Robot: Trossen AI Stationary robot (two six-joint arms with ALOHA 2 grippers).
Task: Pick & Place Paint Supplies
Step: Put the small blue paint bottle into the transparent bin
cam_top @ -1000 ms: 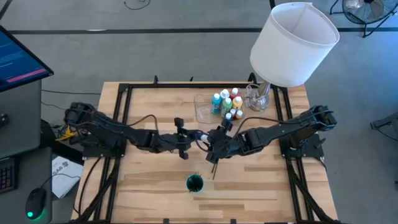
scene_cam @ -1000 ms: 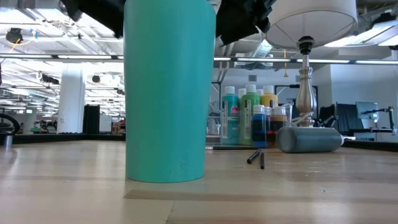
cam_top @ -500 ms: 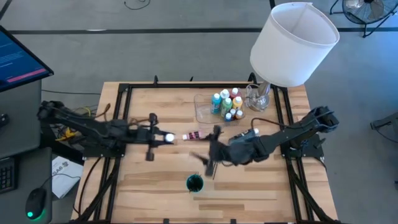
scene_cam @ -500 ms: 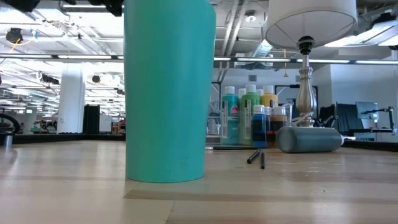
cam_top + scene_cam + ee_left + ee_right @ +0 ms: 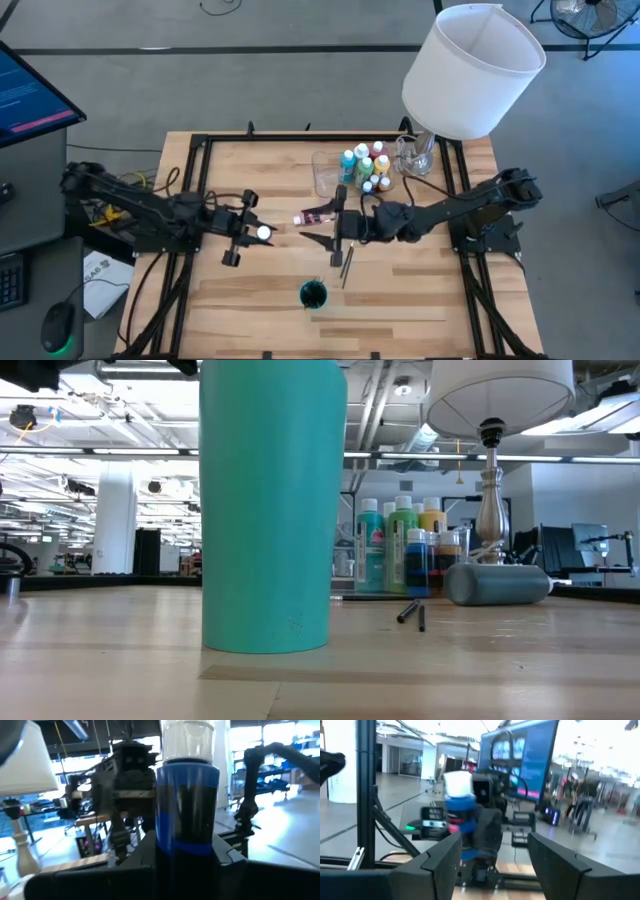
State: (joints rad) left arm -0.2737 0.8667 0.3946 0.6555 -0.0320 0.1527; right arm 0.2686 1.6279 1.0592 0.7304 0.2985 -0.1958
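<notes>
Fingers of right gripper (image 5: 322,224) now empty, left gripper (image 5: 243,229) clamping blue bottle (image 5: 186,805)

Bare table (image 5: 260,285) lies open between the arms; the teal cup (image 5: 313,294) stands and the pink bottle (image 5: 318,217) lies centrally.

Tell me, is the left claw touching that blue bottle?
Touching. The left wrist view shows the left gripper clamped around the blue bottle, dark fingers pressed against both sides.
</notes>
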